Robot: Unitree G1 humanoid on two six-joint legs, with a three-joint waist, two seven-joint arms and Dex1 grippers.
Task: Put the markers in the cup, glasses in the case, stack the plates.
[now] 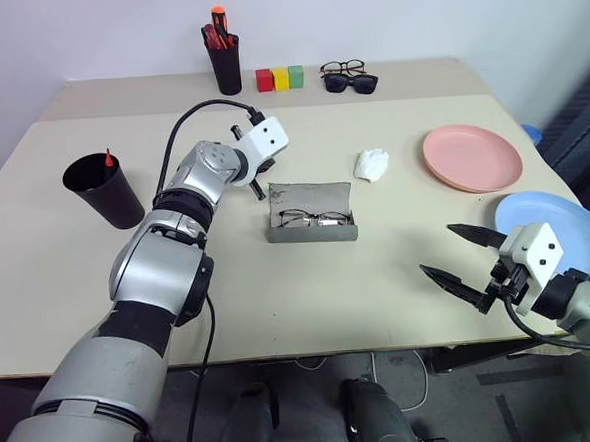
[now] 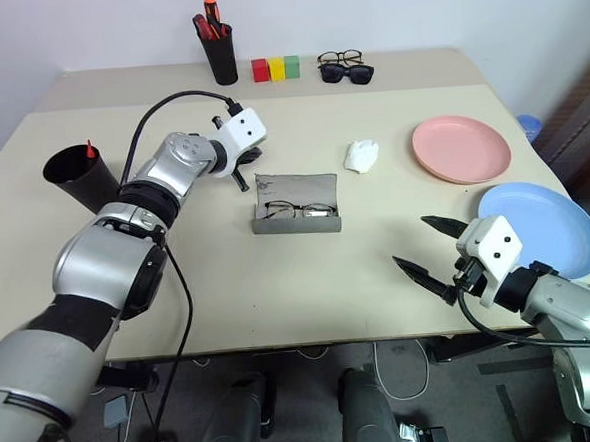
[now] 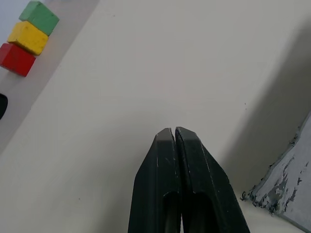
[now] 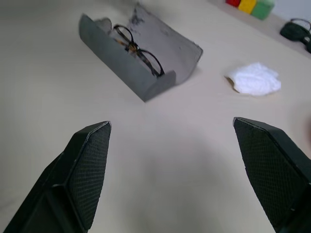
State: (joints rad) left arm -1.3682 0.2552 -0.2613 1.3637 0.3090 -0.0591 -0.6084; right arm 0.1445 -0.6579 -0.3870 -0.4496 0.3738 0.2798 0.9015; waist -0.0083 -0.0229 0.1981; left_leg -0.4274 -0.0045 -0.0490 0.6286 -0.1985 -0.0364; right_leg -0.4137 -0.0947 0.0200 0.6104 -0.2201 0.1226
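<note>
1. Desk (image 1: pixel 280 302): we record a pale beige top set against a plain light wall, with a seam running across it towards the back.
2. Case (image 1: pixel 312 213): grey, lying open at mid-desk; the glasses (image 1: pixel 313 218) rest inside it.
3. Cup (image 1: pixel 104 191): black and tapered, standing near the desk's left edge, with one of the markers (image 1: pixel 108 158) upright in it, red tip showing.
4. Pen holder (image 1: pixel 225 65): narrow and black, at the back, holding red-tipped pens.
5. Blocks (image 1: pixel 280 79): red, yellow and green, in a row beside the pen holder; we see sunglasses (image 1: pixel 351 82) and a second pair of spectacles (image 1: pixel 342 68) just right of them.
6. Plates: pink plate (image 1: pixel 471 157) on the right side; blue plate (image 1: pixel 556 235) nearer the front right edge, apart from the pink one.
7. White crumpled wad (image 1: pixel 372 163): between the case and the pink plate.
8. Left gripper (image 3: pixel 174 133): fingers pressed together on nothing, just beside the case's back left corner.
9. Right gripper (image 1: pixel 459 255): jaws wide and empty, above the front right of the desk, near the blue plate.
</note>
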